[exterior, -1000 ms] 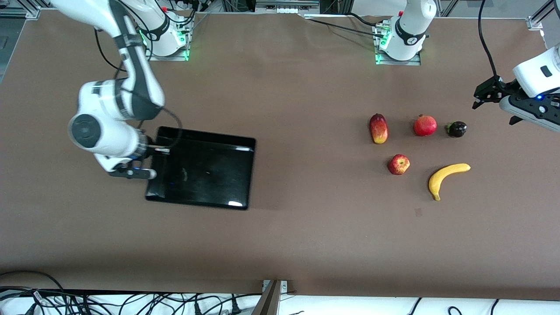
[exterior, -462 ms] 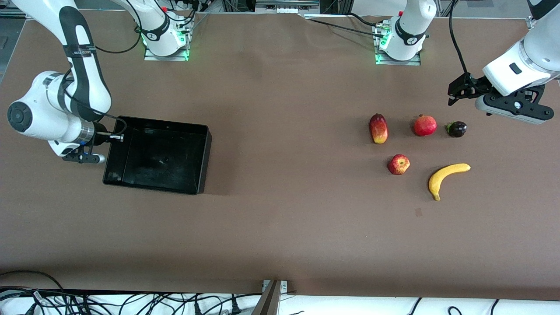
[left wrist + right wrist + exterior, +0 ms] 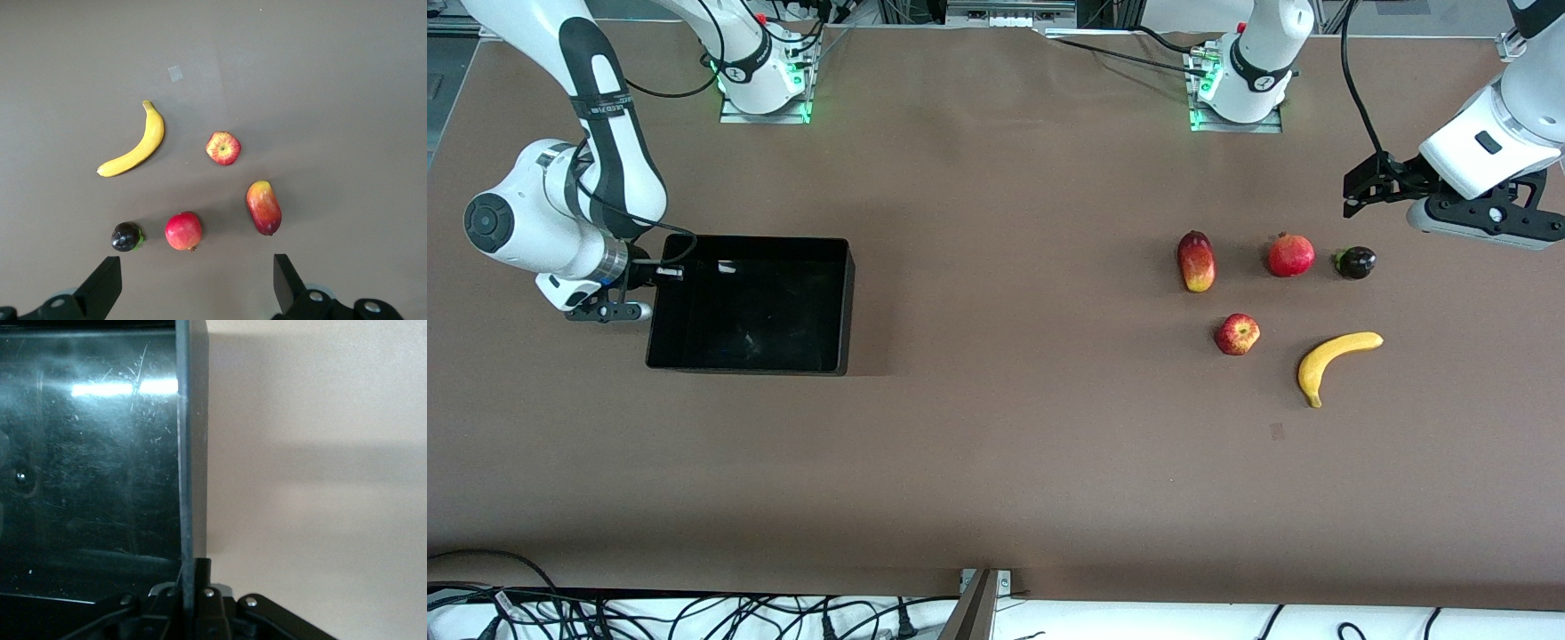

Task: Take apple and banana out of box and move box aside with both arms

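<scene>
The banana and apple lie on the table toward the left arm's end. The empty box sits toward the right arm's end, its wall pinched by the clenched right gripper, so it could tip, probably. The left gripper hangs spread above the fruit.

black glossy box; yellow banana; red apple with yellowish streaks; plain red pomegranate; red-yellow elongated fruit; dark purple fruit; brown table.
</scene>
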